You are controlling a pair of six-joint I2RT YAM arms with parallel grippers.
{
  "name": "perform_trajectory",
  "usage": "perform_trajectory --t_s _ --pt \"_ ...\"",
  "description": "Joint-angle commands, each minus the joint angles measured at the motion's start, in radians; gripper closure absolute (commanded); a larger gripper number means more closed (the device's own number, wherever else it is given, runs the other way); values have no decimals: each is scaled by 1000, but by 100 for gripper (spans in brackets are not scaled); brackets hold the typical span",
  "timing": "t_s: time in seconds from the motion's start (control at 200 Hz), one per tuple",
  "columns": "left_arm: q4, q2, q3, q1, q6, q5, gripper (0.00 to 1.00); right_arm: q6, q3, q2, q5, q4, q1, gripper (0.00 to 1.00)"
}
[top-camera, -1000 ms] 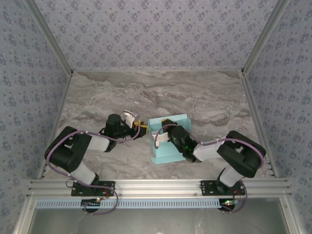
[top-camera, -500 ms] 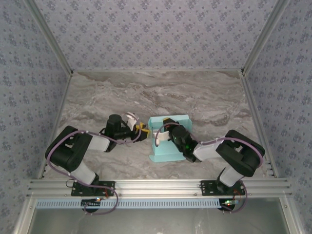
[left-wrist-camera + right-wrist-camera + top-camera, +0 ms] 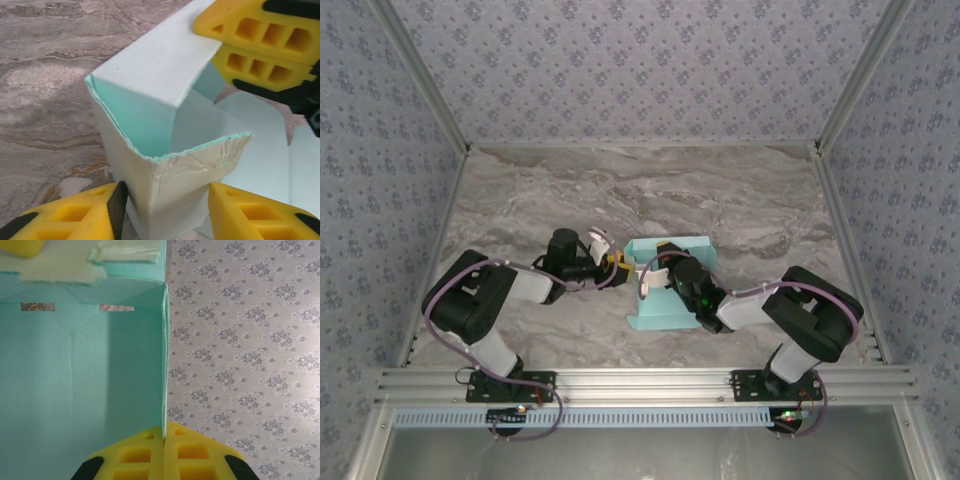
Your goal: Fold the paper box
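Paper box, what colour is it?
The paper box is light mint turquoise, seen best in the right wrist view.

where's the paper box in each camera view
Top external: the paper box lies just right of centre on the table, partly under the right arm.
Left wrist: its raised corner stands in the middle of the picture.
Right wrist: its inside takes up the left half.
Shared landmark: the right hand shut on a box wall, bottom centre here, top right in the left wrist view.
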Motion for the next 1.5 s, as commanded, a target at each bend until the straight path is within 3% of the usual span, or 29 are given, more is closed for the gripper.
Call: perform_trajectory --t_s 0.0,0.445,0.76,1.034,1.319,1.494 --pt "0 12 40 7 8 -38 55 31 -10 11 -2 10 14 100" --pt "27 18 35 25 13 -45 55 53 -14 11 -13 -8 18 100" --pt "37 13 23 -40 39 -76 58 89 5 40 22 15 43 100" --pt "126 -3 -33 -112 84 -256 66 153 26 52 99 17 95 100" --pt "148 30 -12 -204 123 -533 61 178 46 76 154 -7 136 100" --pt "164 60 5 -208 123 -577 63 197 32 57 165 -9 153 100"
